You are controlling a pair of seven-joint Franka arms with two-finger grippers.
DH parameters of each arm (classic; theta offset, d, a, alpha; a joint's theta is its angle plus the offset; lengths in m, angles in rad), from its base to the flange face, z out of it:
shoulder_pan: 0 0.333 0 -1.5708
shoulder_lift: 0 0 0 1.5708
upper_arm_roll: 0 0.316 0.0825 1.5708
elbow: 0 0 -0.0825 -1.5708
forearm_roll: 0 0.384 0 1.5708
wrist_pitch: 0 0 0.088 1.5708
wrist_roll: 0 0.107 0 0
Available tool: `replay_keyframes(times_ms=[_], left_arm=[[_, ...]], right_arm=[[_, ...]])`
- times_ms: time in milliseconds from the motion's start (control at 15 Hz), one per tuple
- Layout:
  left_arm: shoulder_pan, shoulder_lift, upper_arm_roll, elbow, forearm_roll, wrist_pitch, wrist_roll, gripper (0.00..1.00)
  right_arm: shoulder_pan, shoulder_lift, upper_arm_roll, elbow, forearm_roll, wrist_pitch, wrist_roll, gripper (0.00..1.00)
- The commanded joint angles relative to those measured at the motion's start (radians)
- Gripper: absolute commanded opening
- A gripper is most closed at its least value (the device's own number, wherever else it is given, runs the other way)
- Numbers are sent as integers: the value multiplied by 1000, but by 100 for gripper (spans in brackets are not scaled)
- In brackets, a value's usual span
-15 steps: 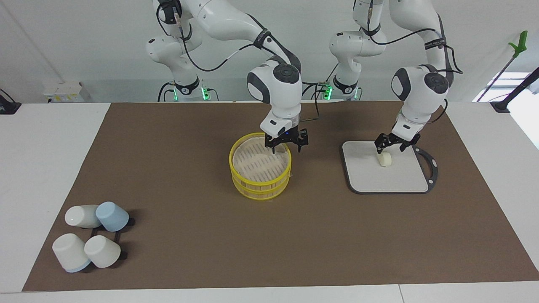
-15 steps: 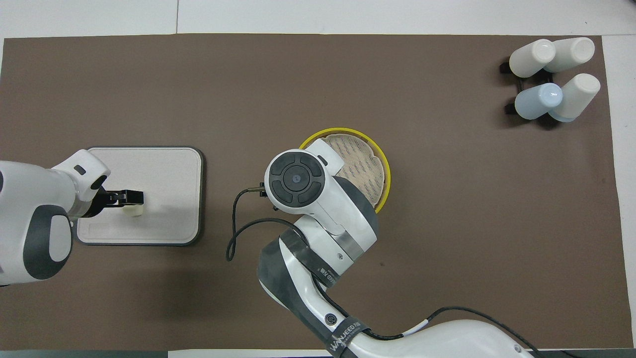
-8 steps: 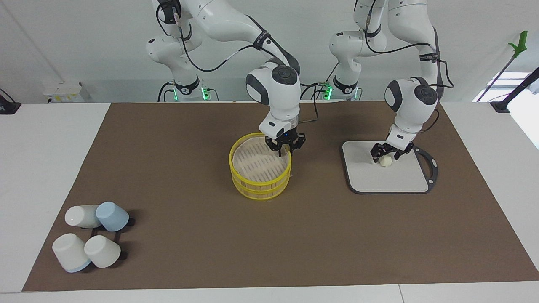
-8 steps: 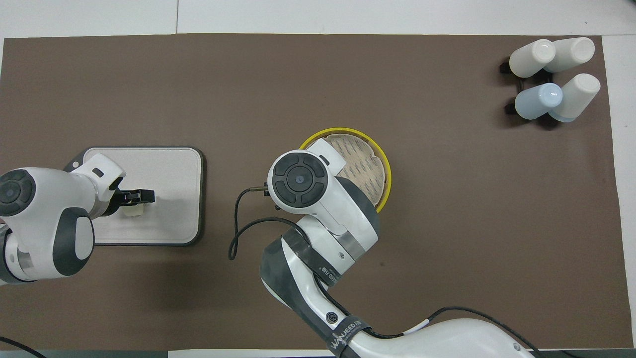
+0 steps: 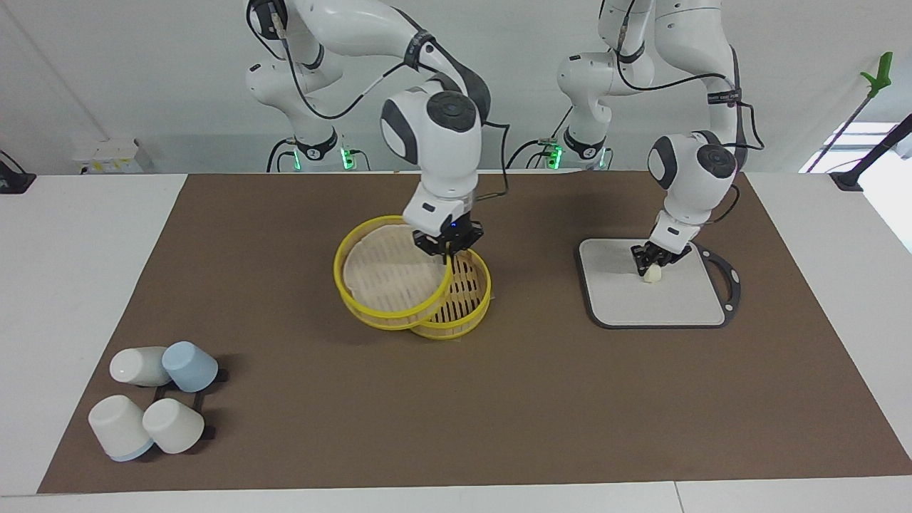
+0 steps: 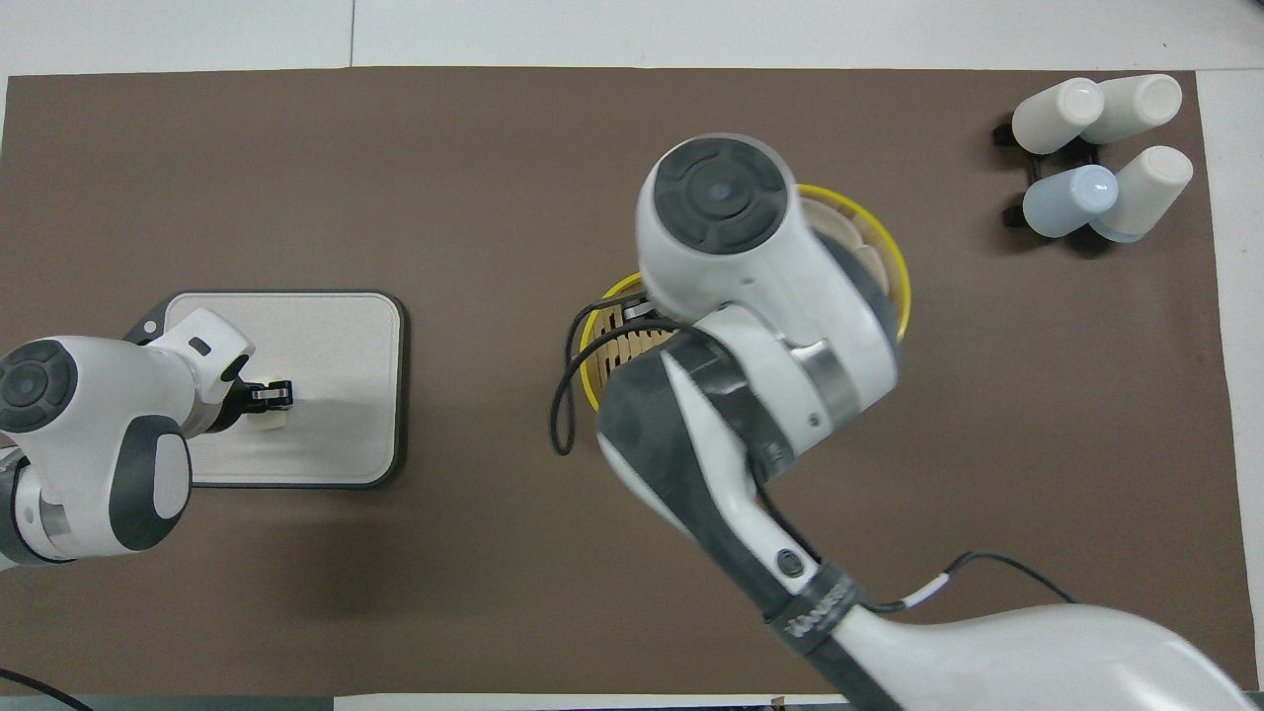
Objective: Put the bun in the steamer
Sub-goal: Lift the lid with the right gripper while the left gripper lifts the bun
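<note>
The steamer [image 5: 467, 293] stands mid-table, its tan slatted base uncovered; part of it shows in the overhead view [image 6: 604, 341]. My right gripper [image 5: 445, 249] is shut on the rim of the steamer's lid [image 5: 385, 274] and holds it tilted, raised over the steamer's edge toward the right arm's end. The lid [image 6: 879, 259] peeks out from under the right arm in the overhead view. The bun [image 5: 650, 275] lies on the grey board [image 5: 670, 303]. My left gripper [image 5: 653, 261] is down on the bun and shut around it, as the overhead view [image 6: 271, 395] also shows.
Several white and pale blue cups [image 5: 153, 399] lie on a black rack at the right arm's end, farther from the robots; they also show in the overhead view [image 6: 1101, 148]. The board [image 6: 336, 336] lies toward the left arm's end. A brown mat covers the table.
My right gripper closed on the lid, lifted it off the steamer and carried it toward the right arm's end. My left gripper came down and closed around the bun.
</note>
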Motion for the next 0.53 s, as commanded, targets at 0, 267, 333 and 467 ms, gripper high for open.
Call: replay_keyframes(times_ms=[0,267,333,467], left_arm=[[-11,-1,-1,106,-8,-145,-29,32],[-171,124,2,532,-99,-503,-313,33],[-228,155,2,623,-103,-549,-413,33],[-349,203,2,747,-111,-583,-605,33]], right_arm=[[-159,-94,16,-4,-5,-204,-266,0],[-384,-173,14,-114,-83,-263,-698,0],[-430,-173,14,-122,-102,-228,-826,0],[-466,-176,14,-151,-161,-164,-1004,0]])
